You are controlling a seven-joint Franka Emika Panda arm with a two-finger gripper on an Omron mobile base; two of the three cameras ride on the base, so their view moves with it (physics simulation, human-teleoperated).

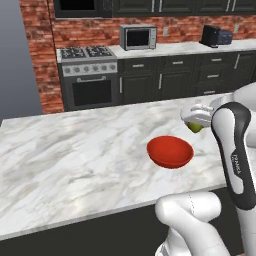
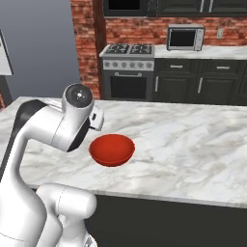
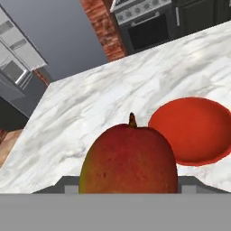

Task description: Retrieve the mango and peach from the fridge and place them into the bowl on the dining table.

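Pincer [image 1: 196, 121] jaws are clamped on the mango [image 3: 128, 160], held above the worktop [image 1: 75, 155] just beside the red bowl [image 1: 170, 151]. From the hand view, the mango's red blush and stem are seen, with the bowl behind it.

A red brick wall [image 1: 42, 55] runs along the far side of the room, with a plain grey wall [image 1: 15, 60] to its left. Against the brick stands a stainless steel range with a black oven door [image 1: 90, 77], flanked on the right by dark drawered cabinets [image 1: 180, 75] under a pale marble counter [image 1: 175, 49]. On that counter sit a silver microwave [image 1: 138, 37] and, further right, a black toaster [image 1: 216, 36], with dark upper cabinets [image 1: 160, 6] above.
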